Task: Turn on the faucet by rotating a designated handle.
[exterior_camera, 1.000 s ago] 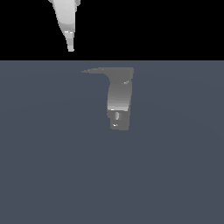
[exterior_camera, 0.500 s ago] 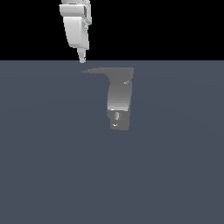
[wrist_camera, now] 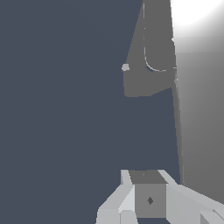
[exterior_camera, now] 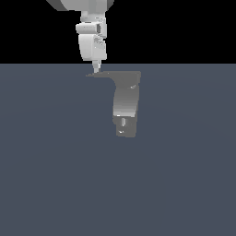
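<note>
Seemingly pinched nearly shut and holding nothing, the gripper (exterior_camera: 96, 69) hangs just above the handle (exterior_camera: 103, 74) tip.

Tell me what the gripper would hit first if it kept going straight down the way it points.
Most likely the handle: in the exterior view the gripper hangs just above the lever's pointed end, beside the faucet. Depth is unclear, so it could slip past the tip to the floor.

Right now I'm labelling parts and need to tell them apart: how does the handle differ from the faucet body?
The handle is thin, flat and dark, tapering to a point; the faucet body is thick, curved and lighter, with highlights. The handle lies sideways at the top; the body runs upright below it. Both are grey metal and joined.
</note>
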You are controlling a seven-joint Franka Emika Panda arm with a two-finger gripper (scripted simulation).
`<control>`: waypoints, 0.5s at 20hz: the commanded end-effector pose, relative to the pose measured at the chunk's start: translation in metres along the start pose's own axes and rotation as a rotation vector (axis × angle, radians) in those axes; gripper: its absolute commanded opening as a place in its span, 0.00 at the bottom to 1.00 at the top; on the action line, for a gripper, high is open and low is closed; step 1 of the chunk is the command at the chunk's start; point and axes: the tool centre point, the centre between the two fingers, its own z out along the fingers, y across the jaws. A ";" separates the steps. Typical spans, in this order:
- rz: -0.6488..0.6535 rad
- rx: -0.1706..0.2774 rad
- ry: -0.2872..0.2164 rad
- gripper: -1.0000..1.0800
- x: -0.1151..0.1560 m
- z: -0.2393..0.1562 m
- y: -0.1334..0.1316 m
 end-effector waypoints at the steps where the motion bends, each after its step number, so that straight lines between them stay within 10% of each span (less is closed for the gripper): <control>1: 0.036 0.000 0.000 0.00 0.004 0.004 -0.008; 10: 0.079 -0.001 -0.001 0.00 0.011 0.009 -0.018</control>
